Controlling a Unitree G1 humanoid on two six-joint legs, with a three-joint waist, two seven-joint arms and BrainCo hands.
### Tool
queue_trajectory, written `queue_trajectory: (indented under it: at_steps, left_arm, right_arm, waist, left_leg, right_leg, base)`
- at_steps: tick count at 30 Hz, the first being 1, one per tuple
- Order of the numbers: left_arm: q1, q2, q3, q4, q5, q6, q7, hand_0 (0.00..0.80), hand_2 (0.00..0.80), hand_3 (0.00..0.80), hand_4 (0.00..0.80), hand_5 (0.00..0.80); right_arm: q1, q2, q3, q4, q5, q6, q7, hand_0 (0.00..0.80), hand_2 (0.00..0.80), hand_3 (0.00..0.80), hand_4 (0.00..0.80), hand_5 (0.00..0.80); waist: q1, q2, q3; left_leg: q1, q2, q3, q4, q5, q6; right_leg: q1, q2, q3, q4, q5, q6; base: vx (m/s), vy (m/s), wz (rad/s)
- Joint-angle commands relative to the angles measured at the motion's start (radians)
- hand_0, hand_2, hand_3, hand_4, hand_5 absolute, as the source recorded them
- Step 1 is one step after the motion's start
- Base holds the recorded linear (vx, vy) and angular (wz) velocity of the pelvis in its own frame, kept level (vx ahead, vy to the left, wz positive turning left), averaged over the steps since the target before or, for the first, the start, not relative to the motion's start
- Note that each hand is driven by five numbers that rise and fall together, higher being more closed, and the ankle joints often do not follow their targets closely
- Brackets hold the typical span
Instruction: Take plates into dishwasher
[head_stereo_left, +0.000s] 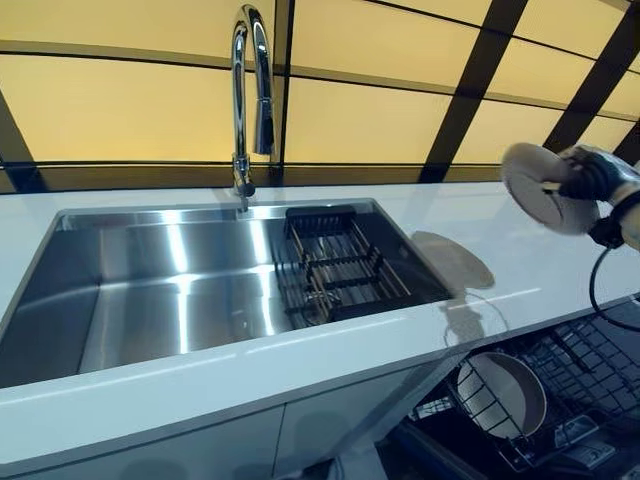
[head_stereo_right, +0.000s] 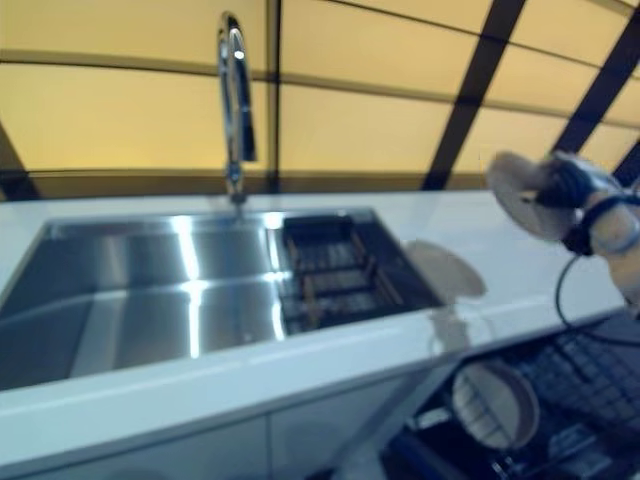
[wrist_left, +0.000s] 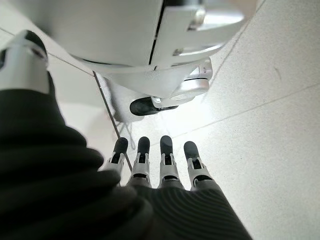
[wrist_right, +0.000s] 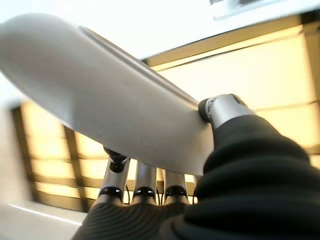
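My right hand (head_stereo_left: 592, 178) is shut on a white plate (head_stereo_left: 535, 186) and holds it tilted in the air above the right end of the white counter (head_stereo_left: 520, 270). In the right wrist view the plate (wrist_right: 115, 110) sits pinched between the thumb and the fingers (wrist_right: 145, 185). Below the counter's right end the dishwasher's wire rack (head_stereo_left: 570, 380) is pulled out, with one white plate (head_stereo_left: 505, 392) standing in it. My left hand (wrist_left: 160, 165) shows only in its wrist view, fingers straight and empty, hanging over the pale floor.
A steel sink (head_stereo_left: 180, 290) fills the counter's left and middle, with a tall chrome tap (head_stereo_left: 250, 90) behind it and a black wire drainer (head_stereo_left: 335, 265) at its right end. White cabinet doors (head_stereo_left: 200, 440) stand below.
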Motion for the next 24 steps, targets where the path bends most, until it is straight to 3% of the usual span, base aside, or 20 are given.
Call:
queue_trajectory:
  at_steps: [1,8,16,24]
  left_arm:
    - [-0.049,0.018,-0.021,0.082,0.021,-0.014,-0.012,0.000,0.000,0.000,0.000,0.000]
    - [-0.050,0.025,-0.014,0.094,0.014,-0.022,-0.021,0.000,0.000,0.000,0.000,0.000]
    - [-0.049,0.030,-0.008,0.098,0.018,-0.029,-0.020,0.000,0.000,0.000,0.000,0.000]
    - [-0.058,0.031,0.005,0.092,0.027,-0.025,-0.029,0.000,0.000,0.000,0.000,0.000]
  right_arm:
    - [-0.038,-0.062,-0.112,0.070,0.116,0.016,-0.010,0.800,0.800,0.800,0.800,0.800]
    - [0.080,-0.101,-0.252,0.159,0.176,0.075,0.036,0.800,0.800,0.800,0.800,0.800]
    - [0.207,-0.149,-0.356,0.197,0.168,0.064,0.090,0.800,0.800,0.800,0.800,0.800]
    - [0.288,-0.115,-0.384,0.145,0.174,0.050,0.194,0.800,0.800,0.800,0.800,0.800]
  waist:
    - [0.012,0.003,0.010]
    - [-0.015,0.007,0.011]
    - [-0.039,0.006,0.016]
    - [-0.052,0.011,0.017]
  left_leg:
    - [0.117,0.000,0.024,0.000,-0.126,0.026]
    - [0.122,0.008,0.043,0.000,-0.128,0.023]
    - [0.125,0.017,0.063,0.000,-0.126,0.020]
    - [0.124,0.015,0.068,0.000,-0.125,0.021]
  right_leg:
    - [-0.010,-0.004,0.025,0.001,0.050,0.059]
    - [-0.018,0.001,0.049,0.001,0.051,0.057]
    - [-0.028,0.005,0.068,0.003,0.055,0.057]
    - [-0.037,0.007,0.082,0.005,0.056,0.056]
  base:
    - [-0.010,-0.028,-0.09]
    - [-0.012,-0.012,-0.10]
    - [-0.017,-0.012,-0.09]
    - [-0.013,-0.004,-0.05]
